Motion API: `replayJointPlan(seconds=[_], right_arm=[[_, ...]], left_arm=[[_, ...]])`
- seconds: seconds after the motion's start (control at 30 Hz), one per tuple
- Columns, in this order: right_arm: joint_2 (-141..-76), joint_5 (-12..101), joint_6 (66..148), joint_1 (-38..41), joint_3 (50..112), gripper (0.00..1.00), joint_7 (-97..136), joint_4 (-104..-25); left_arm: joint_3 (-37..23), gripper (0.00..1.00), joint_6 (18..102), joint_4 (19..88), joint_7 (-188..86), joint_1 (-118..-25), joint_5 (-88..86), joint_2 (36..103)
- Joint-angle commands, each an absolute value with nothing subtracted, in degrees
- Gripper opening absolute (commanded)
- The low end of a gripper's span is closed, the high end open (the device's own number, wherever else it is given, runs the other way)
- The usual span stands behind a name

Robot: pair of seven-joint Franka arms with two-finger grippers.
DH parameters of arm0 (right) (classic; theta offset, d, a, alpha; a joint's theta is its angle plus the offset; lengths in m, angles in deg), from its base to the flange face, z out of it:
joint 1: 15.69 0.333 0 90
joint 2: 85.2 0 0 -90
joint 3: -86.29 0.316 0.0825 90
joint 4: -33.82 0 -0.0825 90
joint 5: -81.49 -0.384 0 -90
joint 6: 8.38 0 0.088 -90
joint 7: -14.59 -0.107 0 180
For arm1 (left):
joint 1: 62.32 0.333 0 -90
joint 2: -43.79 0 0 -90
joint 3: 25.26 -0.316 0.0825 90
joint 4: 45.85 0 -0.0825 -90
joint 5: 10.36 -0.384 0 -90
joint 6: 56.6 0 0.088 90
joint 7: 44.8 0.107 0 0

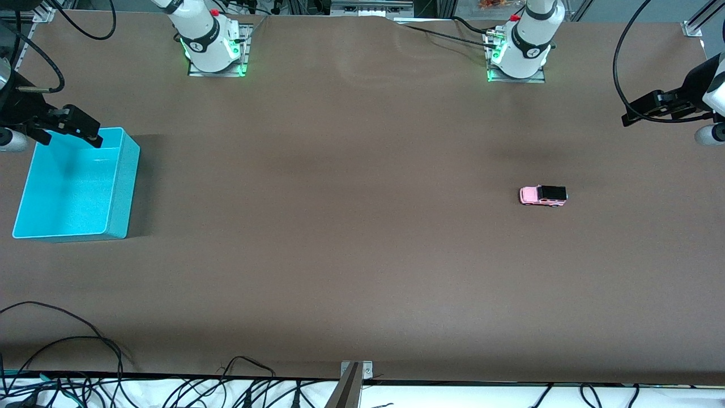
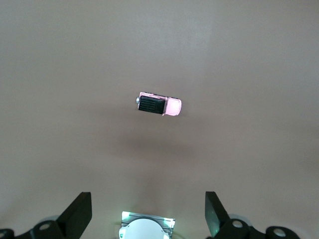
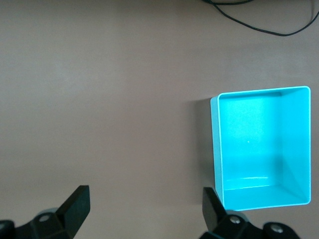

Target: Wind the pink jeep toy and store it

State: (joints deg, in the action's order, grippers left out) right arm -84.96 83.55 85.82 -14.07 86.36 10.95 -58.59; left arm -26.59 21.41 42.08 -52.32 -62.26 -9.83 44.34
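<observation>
The pink jeep toy (image 1: 543,195) stands on the brown table toward the left arm's end, pink body with a black roof; the left wrist view shows it from above (image 2: 160,104). My left gripper (image 1: 645,107) hangs open high over the table's left-arm end, well apart from the jeep, with its jaws (image 2: 148,199) wide and nothing between them. The turquoise bin (image 1: 68,187) sits empty at the right arm's end. Up in the air by the bin, my right gripper (image 1: 79,129) is open (image 3: 145,193) over the bare table beside the bin (image 3: 259,144).
Both arm bases (image 1: 212,48) (image 1: 518,54) stand along the table's back edge. Loose black cables (image 1: 62,340) lie over the table edge nearest the front camera, toward the right arm's end. A broad stretch of brown table separates jeep and bin.
</observation>
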Motion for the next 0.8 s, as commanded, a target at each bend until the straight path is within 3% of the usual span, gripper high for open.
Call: replayJointPlan(seconds=[0.0,0.77], right_arm=[[-85.3,84.4,85.1,-14.0,86.6,1.00,11.4,-57.9],[-85.8,84.3,85.6,-14.0,86.6,1.00,11.8,-57.1]], left_arm=[[-26.1,1.00,21.2,40.6,-52.1,-62.1,-9.7,44.8],[-26.3,1.00,20.9,40.3,-52.5,-61.8,-10.0,45.1]])
